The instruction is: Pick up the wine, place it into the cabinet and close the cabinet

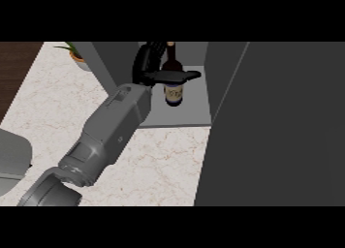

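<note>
A dark wine bottle (174, 95) with a pale label stands upright inside the open cabinet (193, 115), near the middle of its shelf. My left hand (148, 72) is shut on the bottle's shoulder: the thumb lies across the front and the fingers curl round the back by the neck. The grey forearm runs from the lower left up into the cabinet's opening. Whether the bottle's base touches the shelf is unclear. The cabinet door (275, 126) stands wide open at the right, a big dark panel. My right hand does not show.
The marble counter (161, 160) spreads below the cabinet. A potted plant (76, 55) stands at the back left beside the cabinet's wall. A pale grey object (4, 160) sits at the left edge. The open door blocks the right side.
</note>
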Motion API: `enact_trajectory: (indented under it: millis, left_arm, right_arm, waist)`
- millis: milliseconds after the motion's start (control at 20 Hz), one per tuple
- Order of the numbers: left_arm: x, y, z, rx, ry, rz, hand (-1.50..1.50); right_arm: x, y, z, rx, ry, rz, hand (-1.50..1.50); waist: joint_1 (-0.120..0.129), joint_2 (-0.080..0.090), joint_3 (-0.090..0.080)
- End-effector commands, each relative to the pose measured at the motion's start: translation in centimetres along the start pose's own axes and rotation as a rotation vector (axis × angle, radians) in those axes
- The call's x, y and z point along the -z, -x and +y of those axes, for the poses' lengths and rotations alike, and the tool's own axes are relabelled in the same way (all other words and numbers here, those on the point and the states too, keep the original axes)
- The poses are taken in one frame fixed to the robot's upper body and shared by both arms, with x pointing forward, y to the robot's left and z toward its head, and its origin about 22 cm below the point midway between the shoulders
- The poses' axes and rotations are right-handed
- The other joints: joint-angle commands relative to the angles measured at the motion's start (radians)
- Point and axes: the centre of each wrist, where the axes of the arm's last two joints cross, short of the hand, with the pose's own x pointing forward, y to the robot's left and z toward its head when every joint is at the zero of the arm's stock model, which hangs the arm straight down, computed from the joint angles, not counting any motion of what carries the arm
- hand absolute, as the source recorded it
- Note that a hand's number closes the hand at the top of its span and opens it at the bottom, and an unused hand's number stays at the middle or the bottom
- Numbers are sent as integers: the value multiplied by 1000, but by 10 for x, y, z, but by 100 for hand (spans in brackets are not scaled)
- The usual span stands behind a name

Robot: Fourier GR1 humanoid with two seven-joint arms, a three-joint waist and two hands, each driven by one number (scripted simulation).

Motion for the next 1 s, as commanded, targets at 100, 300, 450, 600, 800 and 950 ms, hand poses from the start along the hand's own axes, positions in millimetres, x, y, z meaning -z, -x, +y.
enact_trajectory:
  millis: [100,300,450,600,800,950]
  left_arm:
    - [-12,3,-3,-81,54,18,-150]
    - [-31,12,-4,-131,108,19,-150]
    - [-55,23,-2,-165,96,11,-150]
    - [-78,29,-7,-191,94,52,-150]
    - [-107,30,-4,-190,82,62,-150]
    - [-124,25,-9,-189,80,70,-150]
  right_arm:
    - [-10,-40,3,90,13,-35,-150]
    - [-11,-46,-2,93,33,-12,-150]
    - [-10,-42,0,83,26,-18,-150]
    - [-12,-46,-1,86,19,-12,-150]
    - [-11,-48,-4,65,36,-8,-150]
    - [-10,-47,-6,71,51,-29,-150]
  waist:
    - [24,-7,0]
    - [38,-15,0]
    - [38,-11,0]
    - [37,-13,0]
    - [53,-11,0]
    - [45,-7,1]
